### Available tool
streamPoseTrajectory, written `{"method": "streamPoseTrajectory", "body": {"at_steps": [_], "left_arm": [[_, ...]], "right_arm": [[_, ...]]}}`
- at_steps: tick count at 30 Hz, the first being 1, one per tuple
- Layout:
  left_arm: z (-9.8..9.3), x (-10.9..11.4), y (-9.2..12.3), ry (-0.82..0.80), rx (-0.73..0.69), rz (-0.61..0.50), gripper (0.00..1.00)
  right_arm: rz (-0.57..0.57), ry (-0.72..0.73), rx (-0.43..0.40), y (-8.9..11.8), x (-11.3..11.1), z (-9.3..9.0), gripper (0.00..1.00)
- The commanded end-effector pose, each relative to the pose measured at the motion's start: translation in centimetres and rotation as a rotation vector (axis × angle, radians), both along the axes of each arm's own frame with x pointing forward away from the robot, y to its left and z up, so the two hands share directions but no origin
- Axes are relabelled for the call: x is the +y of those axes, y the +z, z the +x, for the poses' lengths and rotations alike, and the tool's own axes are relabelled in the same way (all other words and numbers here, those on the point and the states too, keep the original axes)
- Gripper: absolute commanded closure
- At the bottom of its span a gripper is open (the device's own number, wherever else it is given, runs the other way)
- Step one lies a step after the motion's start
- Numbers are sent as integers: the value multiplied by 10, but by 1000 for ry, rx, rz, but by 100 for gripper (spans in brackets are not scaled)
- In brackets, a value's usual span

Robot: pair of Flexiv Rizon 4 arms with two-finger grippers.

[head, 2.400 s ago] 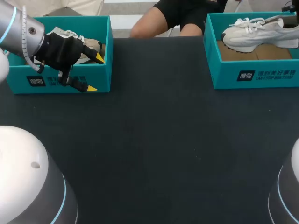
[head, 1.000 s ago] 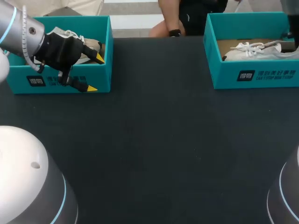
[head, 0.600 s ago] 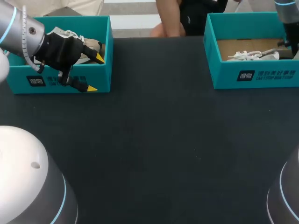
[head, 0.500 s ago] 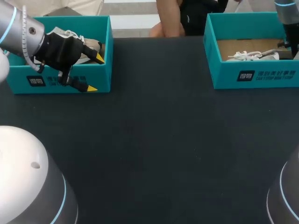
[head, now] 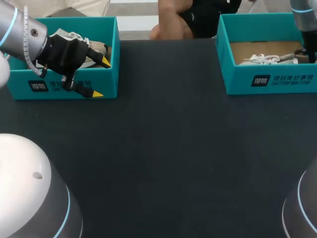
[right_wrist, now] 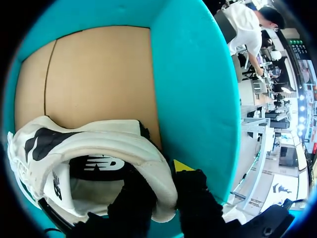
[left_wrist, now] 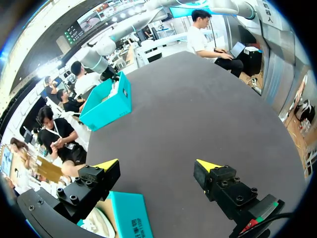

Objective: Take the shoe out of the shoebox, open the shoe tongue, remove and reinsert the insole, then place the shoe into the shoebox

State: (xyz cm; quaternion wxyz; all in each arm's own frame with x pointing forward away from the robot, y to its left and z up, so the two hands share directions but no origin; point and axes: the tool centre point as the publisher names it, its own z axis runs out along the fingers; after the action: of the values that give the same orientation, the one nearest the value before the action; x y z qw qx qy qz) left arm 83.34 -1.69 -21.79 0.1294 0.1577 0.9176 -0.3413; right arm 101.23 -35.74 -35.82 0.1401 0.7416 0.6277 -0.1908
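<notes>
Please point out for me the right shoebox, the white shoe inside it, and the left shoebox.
right shoebox (head: 292,79): head view, on its front wall.
white shoe (right_wrist: 106,144): right wrist view, on its padded heel collar.
left shoebox (head: 110,79): head view, on its front wall.

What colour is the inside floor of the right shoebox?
Plain cardboard-brown floor, clearest in the right wrist view.
</notes>
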Motion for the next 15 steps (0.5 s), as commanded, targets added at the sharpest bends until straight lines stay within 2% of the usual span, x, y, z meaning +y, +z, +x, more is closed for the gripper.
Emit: {"method": "streamPoseTrajectory", "body": {"at_steps": [1,6,11,15], "left_arm": [[-1,0,0,1,-1,3,0],[-1,0,0,1,-1,3,0],[-1,0,0,1,-1,3,0],[-1,0,0,1,-1,3,0]], "right_arm": [[-1,-5,-5,-4,-4,0,63],[5,-12,-10,2,-4,-2,61],[43,-16,-41,18,4,-5,53],[43,-2,-55,31,8,-5,53]]}}
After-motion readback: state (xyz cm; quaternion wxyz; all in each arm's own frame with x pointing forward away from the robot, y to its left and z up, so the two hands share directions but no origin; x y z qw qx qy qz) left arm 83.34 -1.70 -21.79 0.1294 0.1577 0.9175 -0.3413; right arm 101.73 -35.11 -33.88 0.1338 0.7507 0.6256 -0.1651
